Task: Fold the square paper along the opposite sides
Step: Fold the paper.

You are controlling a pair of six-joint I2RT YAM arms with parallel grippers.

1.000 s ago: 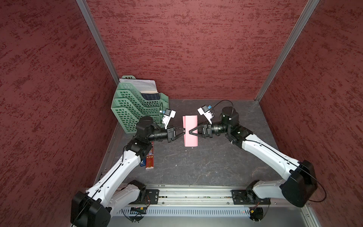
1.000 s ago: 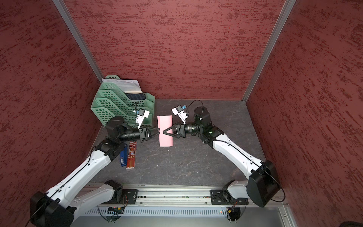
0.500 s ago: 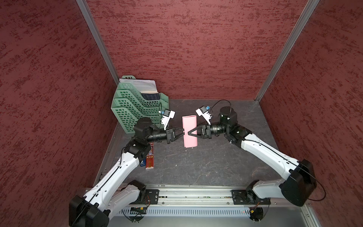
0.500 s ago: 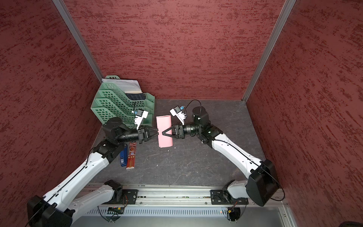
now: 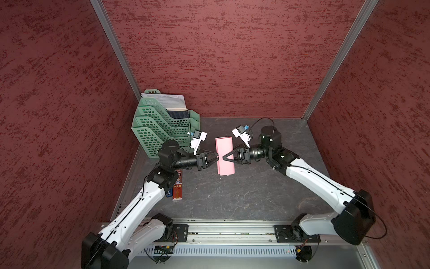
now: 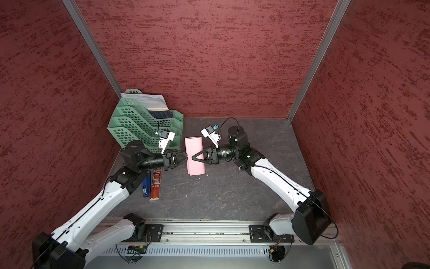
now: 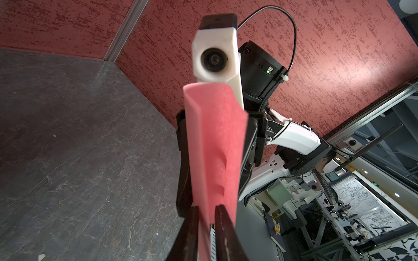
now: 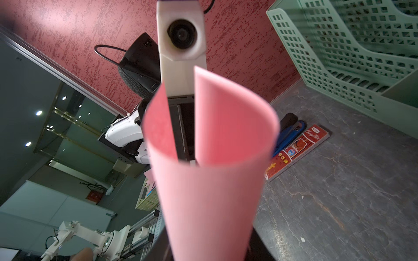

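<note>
The dark, stone-patterned bench [image 5: 232,198] spreads out under me between red walls, and my two white arms reach in from its near rail to meet over its middle. In the far left corner stands the green tray rack [image 5: 160,130], with white printed papers [image 5: 167,100] in its top tier. Just right of the rack, between my two grippers, is the square paper [image 5: 224,144], pink and bent over on itself into a loose, narrow U. In both top views it reads as a tall strip whose far end shows the open curl. Whether it touches the bench I cannot tell. Beside my left forearm a red narrow box [image 6: 155,184] lies flat on the bench, with a blue object [image 6: 146,186] just beside it. My right gripper [image 5: 223,158] is closing on the rounded side of the paper, and in the left wrist view its fingers [image 7: 182,158] run along either face. My left gripper [image 5: 216,158] meets the opposite side, where the two free edges lie. Its fingers [image 7: 222,226] stand a little apart with the paper between them, and I cannot tell whether they pinch it.
</note>
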